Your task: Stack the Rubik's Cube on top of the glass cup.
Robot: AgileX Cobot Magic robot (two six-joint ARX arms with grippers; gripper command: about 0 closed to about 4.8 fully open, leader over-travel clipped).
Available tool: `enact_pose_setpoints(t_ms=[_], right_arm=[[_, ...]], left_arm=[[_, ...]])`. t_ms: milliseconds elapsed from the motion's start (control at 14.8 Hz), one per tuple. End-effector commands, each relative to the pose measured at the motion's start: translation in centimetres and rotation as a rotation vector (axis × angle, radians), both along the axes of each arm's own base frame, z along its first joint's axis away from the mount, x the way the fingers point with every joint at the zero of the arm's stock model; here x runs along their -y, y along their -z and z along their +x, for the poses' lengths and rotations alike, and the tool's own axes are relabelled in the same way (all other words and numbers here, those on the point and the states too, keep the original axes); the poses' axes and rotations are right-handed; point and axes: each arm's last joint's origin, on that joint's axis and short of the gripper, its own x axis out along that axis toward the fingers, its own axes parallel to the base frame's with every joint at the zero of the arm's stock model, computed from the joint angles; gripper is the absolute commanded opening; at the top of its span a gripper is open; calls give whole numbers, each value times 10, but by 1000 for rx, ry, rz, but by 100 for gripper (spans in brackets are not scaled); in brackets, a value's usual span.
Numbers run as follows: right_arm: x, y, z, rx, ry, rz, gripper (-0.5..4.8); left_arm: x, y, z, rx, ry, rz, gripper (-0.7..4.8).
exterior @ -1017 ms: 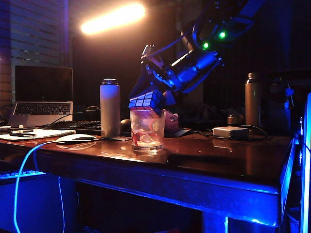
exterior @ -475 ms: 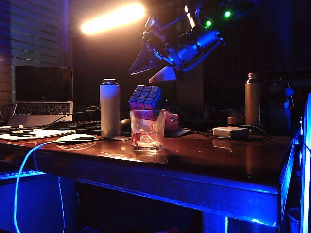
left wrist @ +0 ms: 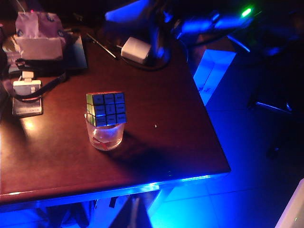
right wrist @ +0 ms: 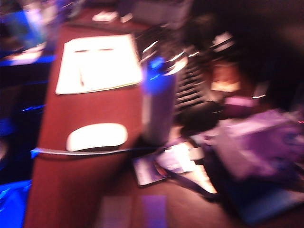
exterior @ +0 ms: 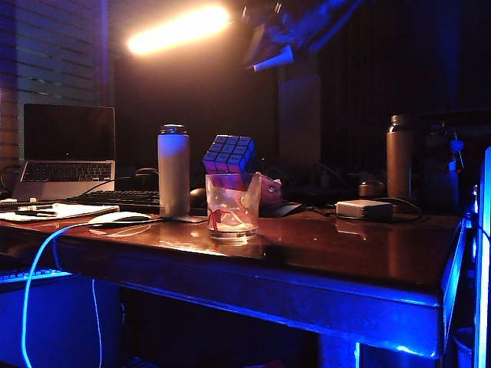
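Right gripper (exterior: 270, 47), at the top edge of the exterior view: I note a dark body under blue light with pale, wedge-shaped fingers (exterior: 276, 60). It is blurred, and no screws or markings are legible. In the right wrist view its fingertips (right wrist: 116, 211) show as two flat, pale rectangular pads, also blurred. The left wrist view shows the right arm (left wrist: 209, 23) as dark casing with a blue sheen and one green lamp (left wrist: 245, 12). The left gripper's closed, dark fingertips show at the bottom edge of that view.
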Motion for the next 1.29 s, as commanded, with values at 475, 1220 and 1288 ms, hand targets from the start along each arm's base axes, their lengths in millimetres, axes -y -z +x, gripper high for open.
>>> enact_pose_setpoints(t_ms=[475,1220,1288], right_arm=[[62,-114,-134,95,96,-28,-5],[133,24,-288,257,231,83,-5],[138,47,-297,251,254,76,-5]], left_arm=[[-30,-17,-133,189,-269,-8,-4],[-28,149,-109,163,-408,-76,-4],[-27,162,-101,165,-410,-82,-4]])
